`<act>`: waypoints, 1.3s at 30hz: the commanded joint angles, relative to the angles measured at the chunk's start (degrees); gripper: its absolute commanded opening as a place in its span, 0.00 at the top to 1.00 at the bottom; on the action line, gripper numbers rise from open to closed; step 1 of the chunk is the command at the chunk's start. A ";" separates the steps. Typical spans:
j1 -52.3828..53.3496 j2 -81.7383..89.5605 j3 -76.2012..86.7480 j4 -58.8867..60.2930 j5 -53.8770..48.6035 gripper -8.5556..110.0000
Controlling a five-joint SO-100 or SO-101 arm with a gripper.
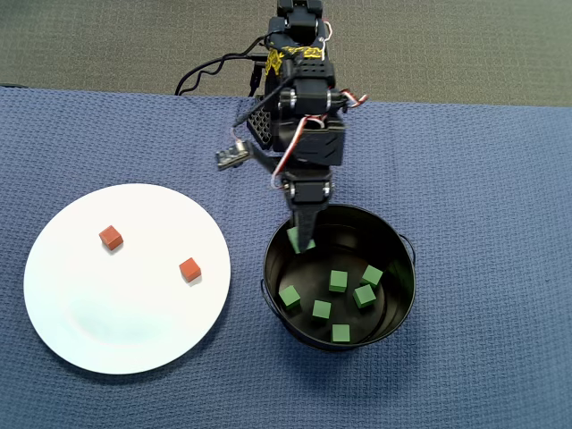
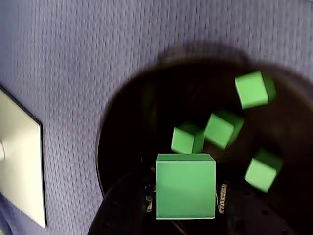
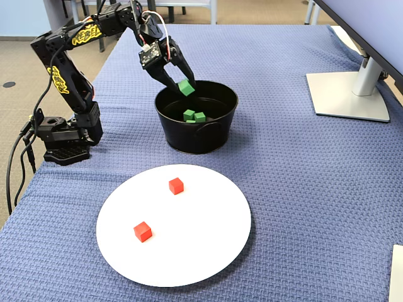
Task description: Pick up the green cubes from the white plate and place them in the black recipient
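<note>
My gripper (image 1: 302,239) is shut on one green cube (image 1: 298,239) and holds it just above the far rim of the black bucket (image 1: 407,246). In the wrist view the held cube (image 2: 186,186) sits between the jaws over the bucket's dark inside (image 2: 137,112). In the fixed view the gripper (image 3: 184,85) and cube (image 3: 186,87) hang over the bucket (image 3: 195,135). Several green cubes (image 1: 337,281) lie on the bucket's bottom. The white plate (image 1: 125,313) lies left of the bucket and holds no green cubes.
Two red-orange cubes (image 1: 111,237) (image 1: 189,269) lie on the plate. The arm's base (image 3: 63,141) stands at the table's left edge in the fixed view. A monitor stand (image 3: 349,94) is at the far right. Blue cloth covers the table.
</note>
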 commanded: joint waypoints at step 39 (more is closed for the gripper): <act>18.11 68.03 62.31 8.61 5.98 0.93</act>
